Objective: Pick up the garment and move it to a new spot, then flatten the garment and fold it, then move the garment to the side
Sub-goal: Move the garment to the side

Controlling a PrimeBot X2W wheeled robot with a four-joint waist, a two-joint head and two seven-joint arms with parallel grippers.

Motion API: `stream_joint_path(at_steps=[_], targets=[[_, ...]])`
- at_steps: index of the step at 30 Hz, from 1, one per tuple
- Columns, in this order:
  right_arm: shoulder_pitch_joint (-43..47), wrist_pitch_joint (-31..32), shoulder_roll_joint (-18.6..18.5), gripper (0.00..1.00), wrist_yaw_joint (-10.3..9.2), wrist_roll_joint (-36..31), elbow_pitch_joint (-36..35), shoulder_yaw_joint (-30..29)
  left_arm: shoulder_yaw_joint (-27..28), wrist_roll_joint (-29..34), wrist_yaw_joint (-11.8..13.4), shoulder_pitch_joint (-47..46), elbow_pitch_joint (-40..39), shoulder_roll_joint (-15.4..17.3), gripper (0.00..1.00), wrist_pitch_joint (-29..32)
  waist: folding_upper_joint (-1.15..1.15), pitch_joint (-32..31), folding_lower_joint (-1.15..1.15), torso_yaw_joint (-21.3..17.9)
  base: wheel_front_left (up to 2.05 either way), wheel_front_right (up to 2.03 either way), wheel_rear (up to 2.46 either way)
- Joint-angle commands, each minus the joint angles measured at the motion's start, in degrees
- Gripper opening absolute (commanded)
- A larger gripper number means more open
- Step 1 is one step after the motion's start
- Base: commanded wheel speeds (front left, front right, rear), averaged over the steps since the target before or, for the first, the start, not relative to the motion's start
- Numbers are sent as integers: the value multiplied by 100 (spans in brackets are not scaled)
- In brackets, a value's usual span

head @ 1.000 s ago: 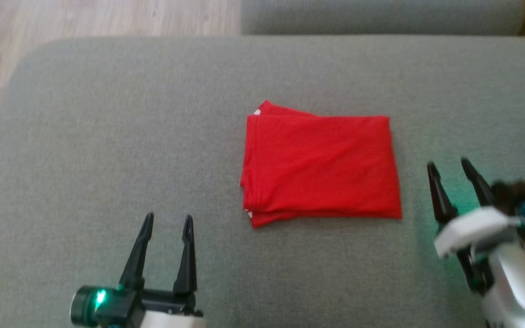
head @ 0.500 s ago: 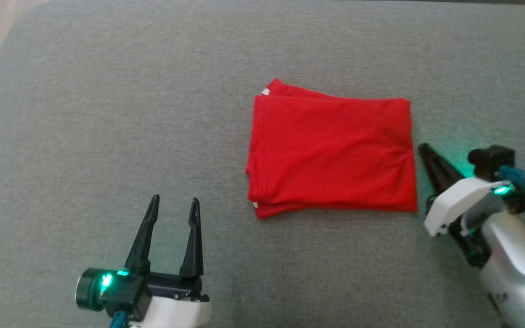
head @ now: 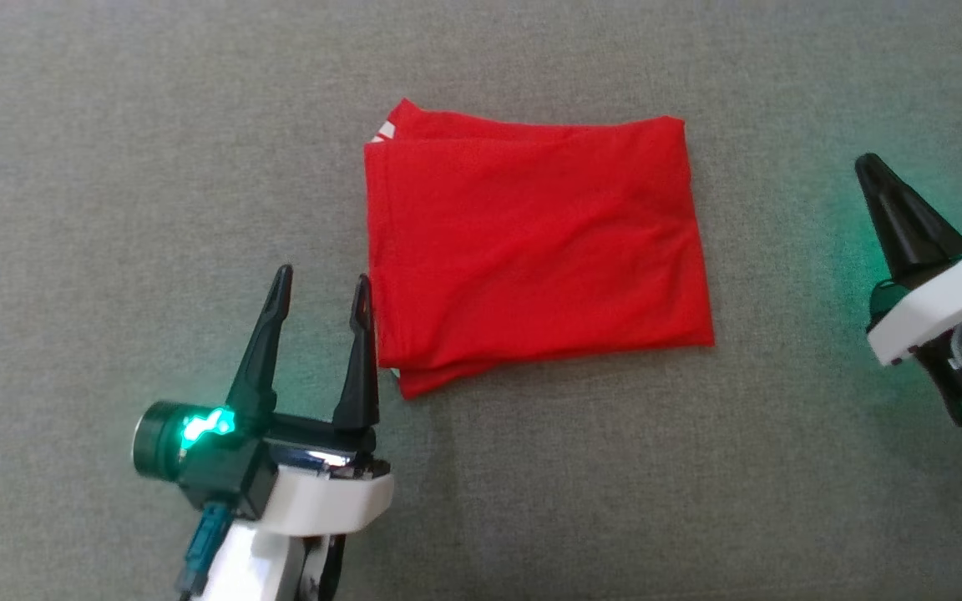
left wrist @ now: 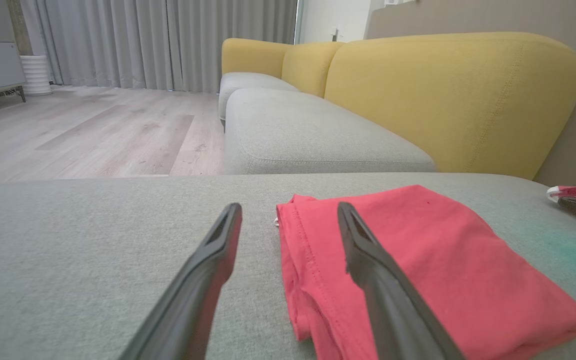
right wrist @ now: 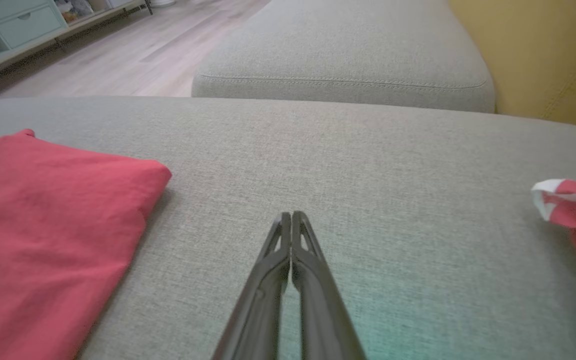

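Observation:
The red garment lies folded into a neat rectangle on the grey cushion. My left gripper stands open at its lower left corner, with the right finger right beside the cloth's left edge. From the left wrist camera the garment spreads to the right, and that finger overlaps its near edge. My right gripper is shut and empty, well to the right of the garment. In the right wrist view the shut fingers point over bare cushion, the garment off to their left.
A second red and white cloth lies at the cushion's far right. Beyond this cushion are another grey seat, yellow backrests and a wooden floor to the left.
The head camera has tilted down and moved in. My left gripper has come up against the garment's left edge. My right gripper has shut and drawn away to the right.

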Motion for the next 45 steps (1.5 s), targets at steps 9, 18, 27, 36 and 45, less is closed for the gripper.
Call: stream_joint_path(at_steps=[9,18,27,36,45], targets=[[503,535,358,100,37,1104,-395,455,116,92,-3,43,-53,-14,100,-29,0,-323,-2,423,0,0,0],[512,1057,637,97,37,2237,345,760,-11,-14,72,273,-43,-14,100,-29,0,-661,-2,1023,0,0,0],[424,1045,426,0,37,2535,368,1020,14,-65,131,395,-68,-14,100,-29,0,-731,-2,1108,0,0,0],[240,733,-472,0,37,2076,194,889,125,-29,170,303,-204,-14,100,-29,0,-432,-2,512,0,0,0],[-46,1143,-2005,0,37,1617,-468,93,218,100,35,-117,-240,-14,100,-29,0,174,-2,-407,0,0,0]])
